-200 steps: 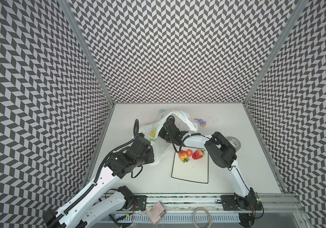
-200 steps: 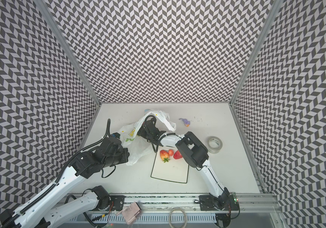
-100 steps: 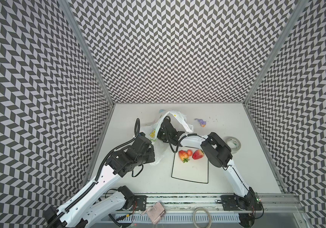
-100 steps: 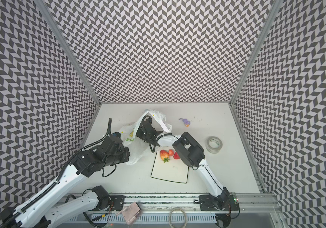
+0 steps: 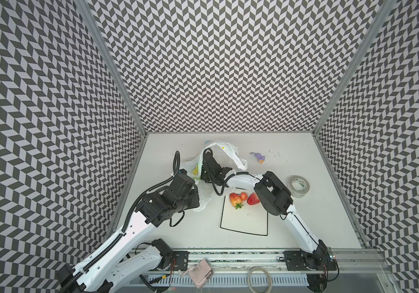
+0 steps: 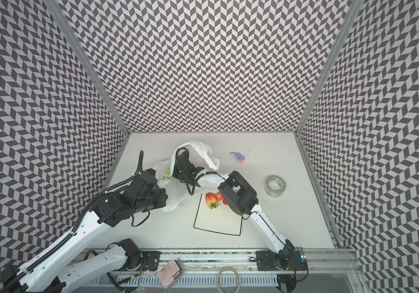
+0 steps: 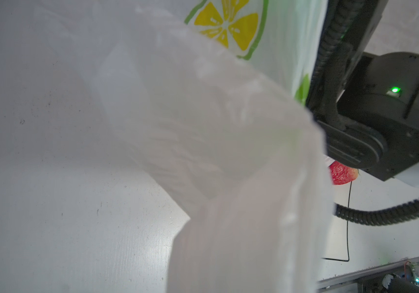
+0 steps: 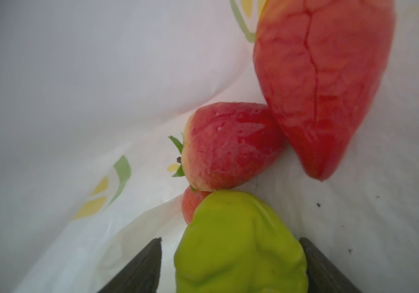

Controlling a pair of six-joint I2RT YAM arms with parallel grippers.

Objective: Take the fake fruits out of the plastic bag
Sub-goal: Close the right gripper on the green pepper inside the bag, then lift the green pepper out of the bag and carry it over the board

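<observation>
The right gripper point(image 8: 230, 241), deep inside the plastic bag point(image 8: 76, 121), has its jaws parted around a yellow-green pear point(image 8: 238, 256), one finger just clear of it. Touching the pear lie a small strawberry point(image 8: 228, 147) and an orange-red fruit point(image 8: 190, 206), with a large strawberry point(image 8: 322, 83) beside them. The left gripper point(image 5: 195, 203) is closed, seemingly on the bag's bunched edge; film hides its fingers. Two strawberries point(image 5: 235, 199) and a round fruit point(image 5: 244, 195) sit on the black-rimmed plate point(image 5: 244, 225).

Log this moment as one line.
left gripper: shut on bag | right gripper: inside bag, open around pear | plate: three fruits out
</observation>
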